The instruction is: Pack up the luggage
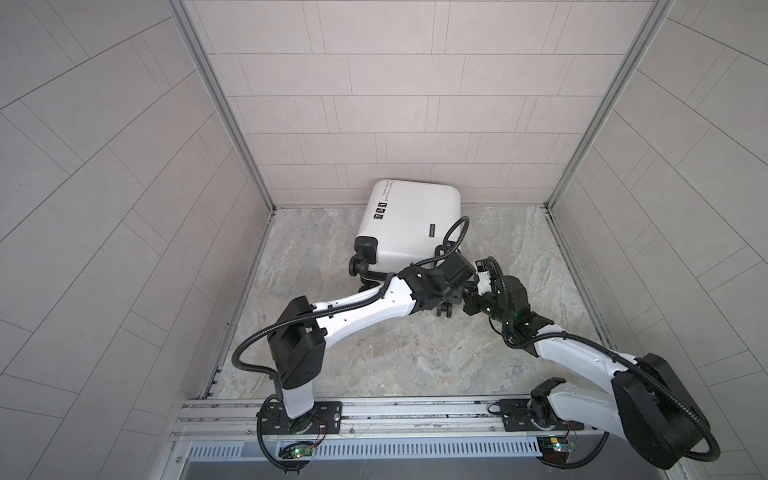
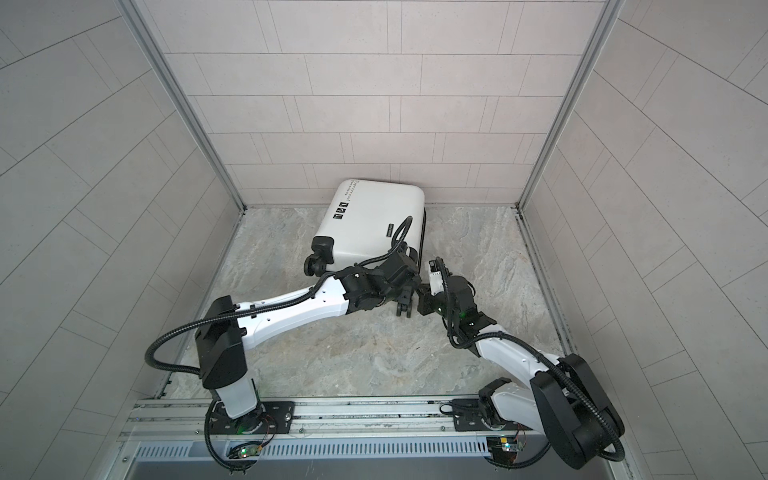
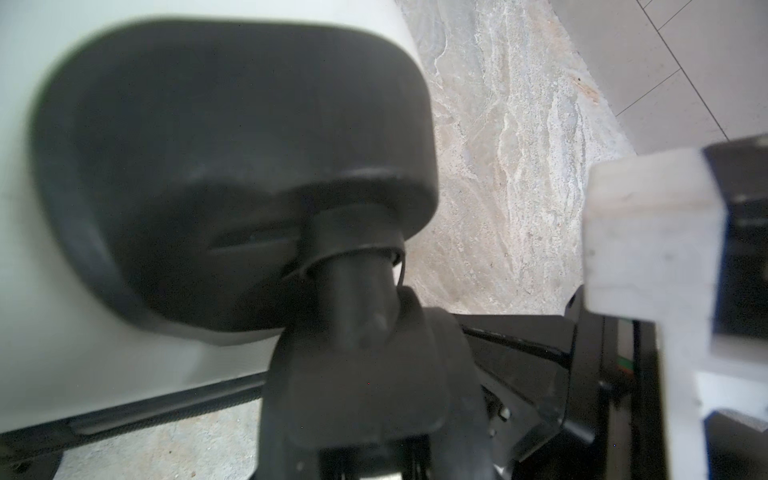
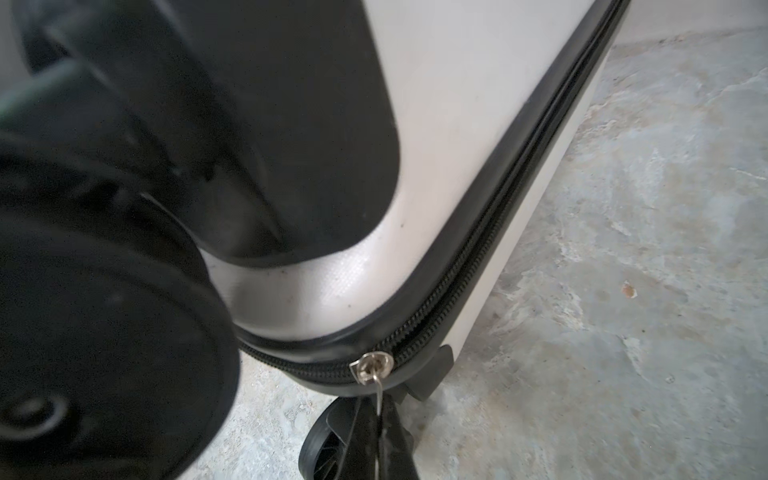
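Note:
The luggage (image 1: 409, 224) (image 2: 370, 220) lies closed and flat on the stone floor, angled against the back wall. Its white shell (image 3: 37, 332) and black zipper band (image 4: 498, 232) show in the wrist views. My left gripper (image 1: 444, 309) (image 2: 405, 309) (image 3: 365, 415) sits at the near right corner, shut around a caster wheel (image 3: 361, 374) below its black housing (image 3: 228, 166). My right gripper (image 1: 469, 304) (image 4: 382, 436) is right beside it, shut on the silver zipper pull hanging from the slider (image 4: 371, 368). The slider sits at the corner's curve.
Two other wheels stick out at the luggage's near left corner (image 1: 357, 264). A lower wheel (image 4: 320, 449) sits just behind my right fingers. Tiled walls close the back and both sides. The arms' mounting rail (image 1: 374, 415) runs along the front edge.

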